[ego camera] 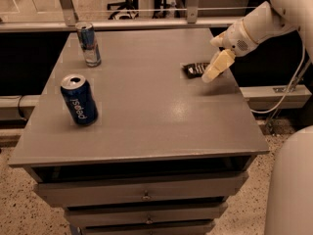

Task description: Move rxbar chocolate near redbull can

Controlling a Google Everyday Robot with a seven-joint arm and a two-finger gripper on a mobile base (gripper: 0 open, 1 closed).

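Observation:
The rxbar chocolate (194, 69) lies flat on the grey table (146, 116) at its right side, a dark wrapper with pale lettering. My gripper (215, 67) hangs on the white arm coming in from the upper right. It sits just over the bar's right end and hides part of it. The redbull can (89, 44) stands upright at the far left corner of the table, well away from the bar.
A wider blue Pepsi can (78, 100) stands on the left side of the table, nearer the front. Drawers (142, 195) sit below the tabletop. A rail and window frame run behind the table. A white robot body part (291, 185) fills the lower right.

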